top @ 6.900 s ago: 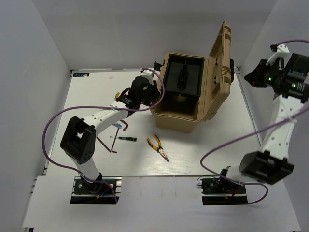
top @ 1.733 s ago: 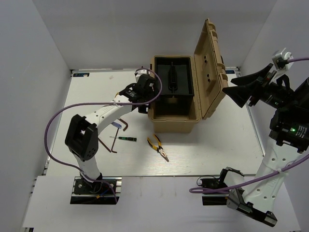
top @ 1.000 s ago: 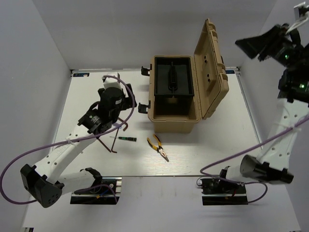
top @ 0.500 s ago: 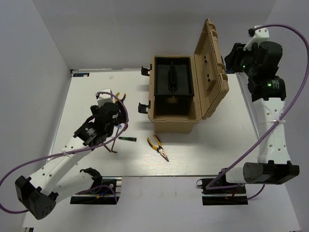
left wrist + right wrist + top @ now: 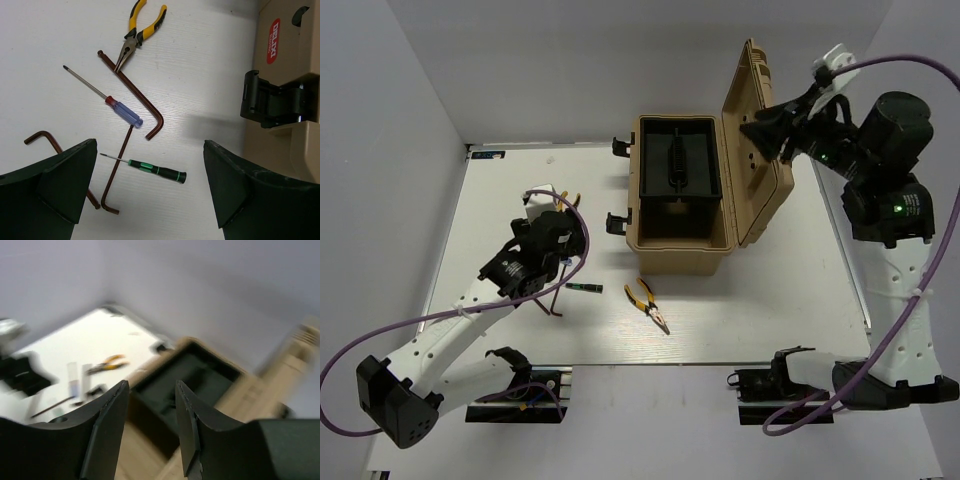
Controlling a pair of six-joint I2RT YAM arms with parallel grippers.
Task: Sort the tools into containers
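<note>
Left jaws: wide, empty, poised over green-black screwdriver for my straddling grasp.
Right jaws: slightly parted, empty, aimed at toolbox.

Left claw spread wide, low; right claw raised, ajar.

White links; black joints; purple cables; dark end effector fingers
</note>
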